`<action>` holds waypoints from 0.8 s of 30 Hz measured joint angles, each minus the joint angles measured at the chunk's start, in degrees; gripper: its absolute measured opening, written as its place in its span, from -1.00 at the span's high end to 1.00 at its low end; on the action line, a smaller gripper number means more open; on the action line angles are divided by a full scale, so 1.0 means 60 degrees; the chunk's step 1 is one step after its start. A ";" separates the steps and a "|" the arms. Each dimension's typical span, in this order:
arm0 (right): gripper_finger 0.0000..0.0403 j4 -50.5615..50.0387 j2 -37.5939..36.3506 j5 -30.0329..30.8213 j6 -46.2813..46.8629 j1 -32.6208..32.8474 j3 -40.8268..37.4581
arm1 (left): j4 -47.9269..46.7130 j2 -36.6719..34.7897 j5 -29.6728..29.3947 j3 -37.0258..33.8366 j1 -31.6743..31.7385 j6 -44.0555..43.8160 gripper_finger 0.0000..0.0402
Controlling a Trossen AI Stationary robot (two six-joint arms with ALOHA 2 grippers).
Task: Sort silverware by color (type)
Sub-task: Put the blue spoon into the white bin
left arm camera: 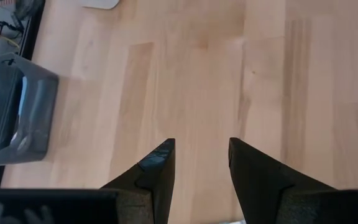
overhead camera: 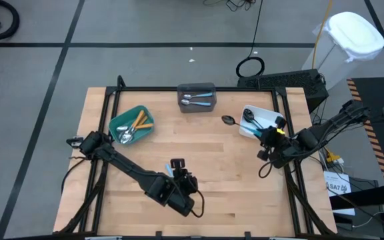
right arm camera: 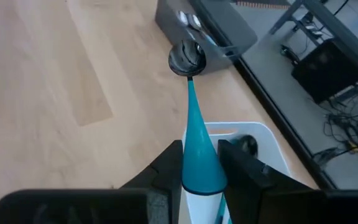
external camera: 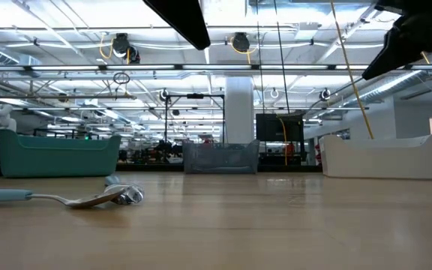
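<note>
Right gripper [right arm camera: 201,163] holds a black-headed spoon [right arm camera: 191,106] by its blue handle, over the white bin [overhead camera: 270,115].

I read this spoon as light and stiff, but the smooth tapered handle looks slippery, so the thick end where my jaws are closed on it is the best place to pinch (the head sticks out past the bin rim). My left gripper [left arm camera: 199,163] hovers half open over bare table [overhead camera: 225,173], holding nothing. The white bin already has dark-headed, blue-handled pieces; the teal bin [overhead camera: 120,120] has orange-handled ones with a silver spoon; the grey bin [overhead camera: 197,87] holds silver-headed, blue-handled ones. At least two silver-headed pieces lie loose on the table near the left gripper.
</note>
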 joint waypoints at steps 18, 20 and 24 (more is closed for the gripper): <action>0.59 -0.2655 0.0073 -0.0659 -0.0112 -0.1033 0.3311 | 0.0007 0.0004 -0.0007 0.0000 0.0353 0.0488 0.25; 0.59 -0.3769 0.0238 -0.0945 0.0593 -0.1107 0.3690 | 0.0007 0.0007 -0.0007 0.0000 0.0401 0.0511 0.25; 0.59 -0.4718 0.0281 -0.1625 0.1620 -0.1161 0.3669 | 0.0008 0.0007 -0.0015 0.0000 0.0452 0.0745 0.25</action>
